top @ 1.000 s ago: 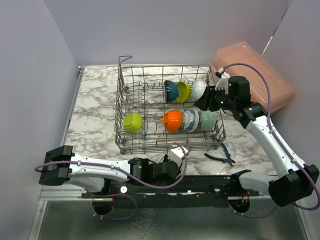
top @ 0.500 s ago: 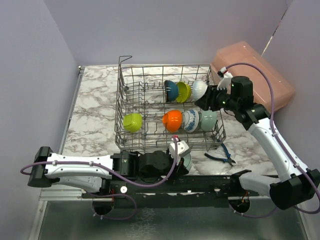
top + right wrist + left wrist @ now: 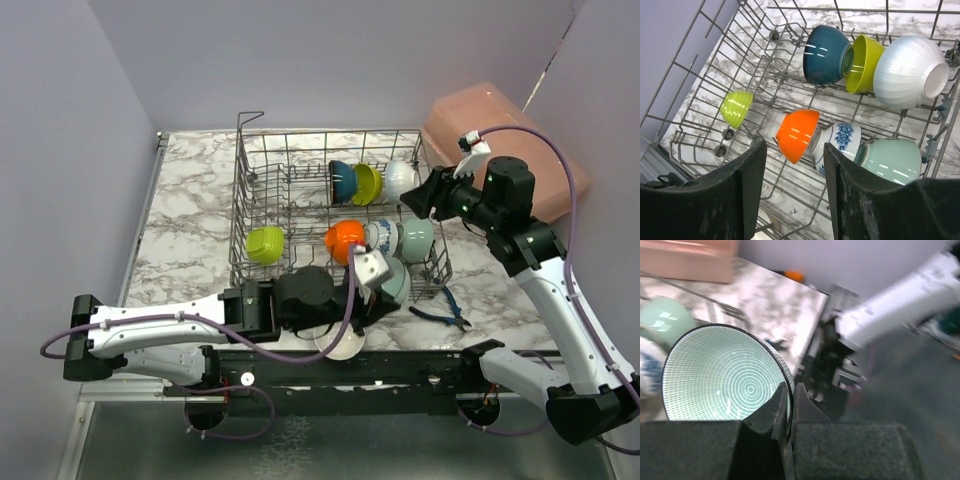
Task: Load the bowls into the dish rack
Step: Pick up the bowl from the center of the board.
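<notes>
Marble table [image 3: 190, 210], grey walls. Centre: rack [image 3: 237, 200] with seven bowls on edge, from lime bowl [image 3: 265, 244] at left to mint bowl [image 3: 417, 238] at right.

Risk: ringed bowl [image 3: 730, 375], pinched by its rim alone, may twist, catch the front wire and drop.

Grip: left gripper [image 3: 789, 392] closed on that rim, front right of rack; right gripper [image 3: 794, 145] partly open, apparently empty, above rack's right side.

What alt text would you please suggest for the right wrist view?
Seven bowls lie tipped in the wire dish rack: dark teal, yellow-green, white, lime green, orange, blue-patterned, mint green. The open right gripper frames them.
</notes>
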### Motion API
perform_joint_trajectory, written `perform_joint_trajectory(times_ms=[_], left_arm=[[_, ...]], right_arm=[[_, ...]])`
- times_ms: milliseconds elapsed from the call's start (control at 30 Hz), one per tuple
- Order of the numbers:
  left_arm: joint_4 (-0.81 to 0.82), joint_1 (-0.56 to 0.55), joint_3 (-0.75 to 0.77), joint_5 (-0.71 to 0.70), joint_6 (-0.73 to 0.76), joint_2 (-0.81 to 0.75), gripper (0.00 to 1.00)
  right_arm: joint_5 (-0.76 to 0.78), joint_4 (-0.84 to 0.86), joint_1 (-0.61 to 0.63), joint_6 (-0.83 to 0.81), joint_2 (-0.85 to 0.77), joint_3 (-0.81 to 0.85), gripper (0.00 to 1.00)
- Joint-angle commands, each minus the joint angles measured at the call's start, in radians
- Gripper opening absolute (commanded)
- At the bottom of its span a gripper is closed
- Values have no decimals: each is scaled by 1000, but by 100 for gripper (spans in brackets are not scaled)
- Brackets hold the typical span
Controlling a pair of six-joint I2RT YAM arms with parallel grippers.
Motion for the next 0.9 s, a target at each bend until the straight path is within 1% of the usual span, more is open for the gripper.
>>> perform_joint_trajectory(times_ms=[0, 67, 133, 300, 400, 467, 500, 567, 667, 767, 867], left_arm=[[72, 195, 72, 9, 51, 29, 0], [88, 299, 87, 62, 46, 41, 0], [113, 379, 101, 104, 77, 56, 0], [111, 551, 178, 181, 138, 128, 0], [112, 652, 220, 269, 145, 177, 0], [127, 709, 231, 311, 143, 203, 0], [164, 731, 225, 329, 141, 213, 0], [245, 766, 176, 362, 145, 218, 0], [426, 826, 59, 445, 136, 201, 0], [598, 882, -56, 528, 83, 171, 0], [682, 892, -132, 552, 118, 140, 0]], right_arm=[[41, -6, -5, 14, -29, 13, 54], [40, -3, -5, 19, -30, 6, 54], [34, 6, -5, 27, -29, -3, 55], [12, 29, -5, 44, -17, -27, 58], [-10, 49, -5, 53, -4, -39, 58], [-33, 62, -5, 62, 11, -45, 58], [-47, 72, -5, 66, 21, -48, 58], [-74, 86, -5, 75, 40, -49, 58], [-115, 109, -5, 94, 67, -45, 60], [-169, 151, -5, 126, 82, -51, 68], [-245, 224, -5, 171, 97, -74, 82]])
